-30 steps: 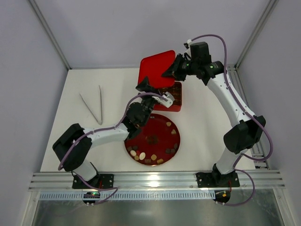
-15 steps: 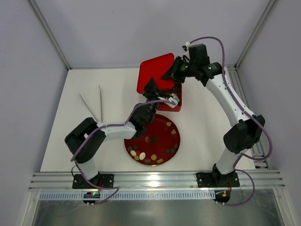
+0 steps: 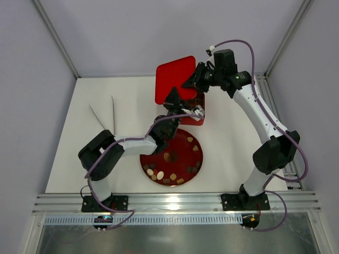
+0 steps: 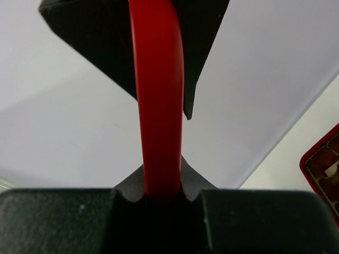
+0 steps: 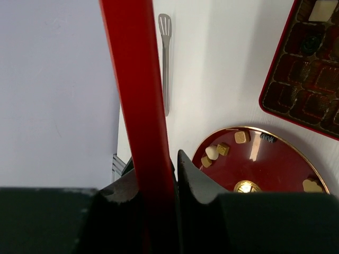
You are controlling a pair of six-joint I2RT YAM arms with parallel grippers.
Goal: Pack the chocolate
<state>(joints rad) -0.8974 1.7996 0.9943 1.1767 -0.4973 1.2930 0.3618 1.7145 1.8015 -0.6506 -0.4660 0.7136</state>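
Observation:
The square red lid (image 3: 172, 79) hangs tilted in the air above the far side of the red box (image 3: 200, 110). My left gripper (image 3: 173, 99) is shut on its near edge, and the lid (image 4: 157, 95) sits tight between the fingers. My right gripper (image 3: 192, 82) is at the lid's right edge. There the lid (image 5: 135, 79) stands between jaws slightly apart, with a thin gap on one side. Several chocolate pieces (image 3: 159, 173) lie on the round red plate (image 3: 183, 138). A cream piece (image 5: 322, 9) sits in the box's grid.
Metal tongs (image 3: 106, 119) lie on the white table at the left. The plate (image 5: 275, 164) with its gold emblem lies just in front of the box (image 5: 310, 63). Grey walls close in the back and sides.
My left arm reached up to the lid and its gripper closed on the near edge. The right gripper's jaws have loosened a little on the lid. The lid barely moved.

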